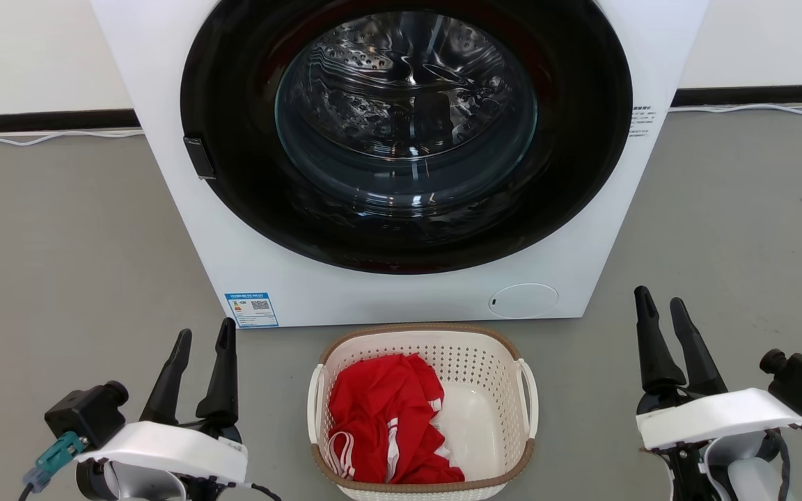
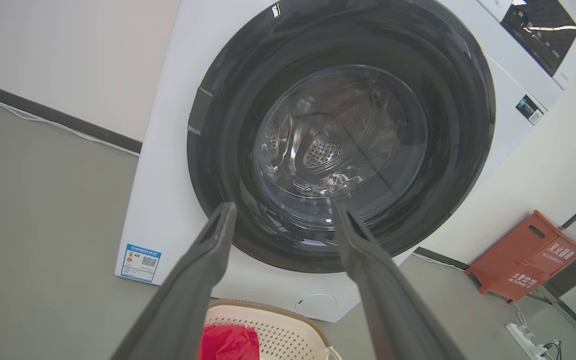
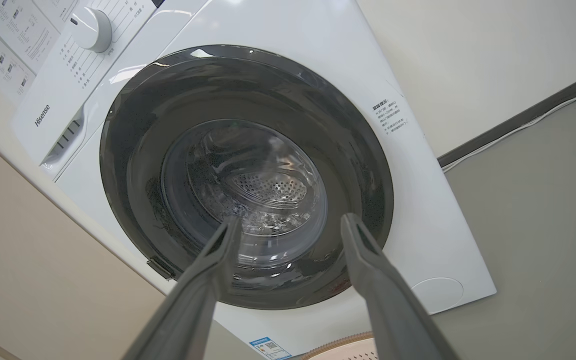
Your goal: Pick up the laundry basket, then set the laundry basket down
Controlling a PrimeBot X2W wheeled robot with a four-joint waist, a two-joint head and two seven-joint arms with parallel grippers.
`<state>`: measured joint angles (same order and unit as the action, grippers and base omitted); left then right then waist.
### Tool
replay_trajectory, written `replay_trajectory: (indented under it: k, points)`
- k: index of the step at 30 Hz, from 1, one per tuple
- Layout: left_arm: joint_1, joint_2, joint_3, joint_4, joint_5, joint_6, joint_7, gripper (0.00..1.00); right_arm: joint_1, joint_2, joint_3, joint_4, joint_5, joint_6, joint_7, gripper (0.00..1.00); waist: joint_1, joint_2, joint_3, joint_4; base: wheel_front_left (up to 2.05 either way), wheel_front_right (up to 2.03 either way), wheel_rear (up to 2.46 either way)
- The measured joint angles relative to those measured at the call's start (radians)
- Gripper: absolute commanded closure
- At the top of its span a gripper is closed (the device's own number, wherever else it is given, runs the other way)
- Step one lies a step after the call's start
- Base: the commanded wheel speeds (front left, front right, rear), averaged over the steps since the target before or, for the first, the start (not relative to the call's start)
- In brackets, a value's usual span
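Basket (image 1: 472, 362) from head view, crate (image 2: 523, 262) from left wrist

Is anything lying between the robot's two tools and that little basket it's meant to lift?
Nothing visible does. The laundry basket sits between the left tool and right tool, both open and empty, with only grey floor in each gap. The washer stands behind the basket, out of the way.
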<state>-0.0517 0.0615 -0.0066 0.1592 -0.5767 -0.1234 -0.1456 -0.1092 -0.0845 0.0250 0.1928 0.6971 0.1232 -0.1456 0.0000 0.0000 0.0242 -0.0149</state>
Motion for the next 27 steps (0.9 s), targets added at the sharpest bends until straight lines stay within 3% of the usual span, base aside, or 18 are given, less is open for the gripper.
replay_trajectory:
  k: [27]
  points:
    - [-0.022, 0.002, -0.024, -0.031, 0.3, -0.001, -0.077, 0.0, -0.021, -0.006, 0.03, -0.014, -0.277, 0.0, -0.075, 0.0, 0.0, 0.0, 0.005, -0.004, 0.0, 0.0, 0.0]
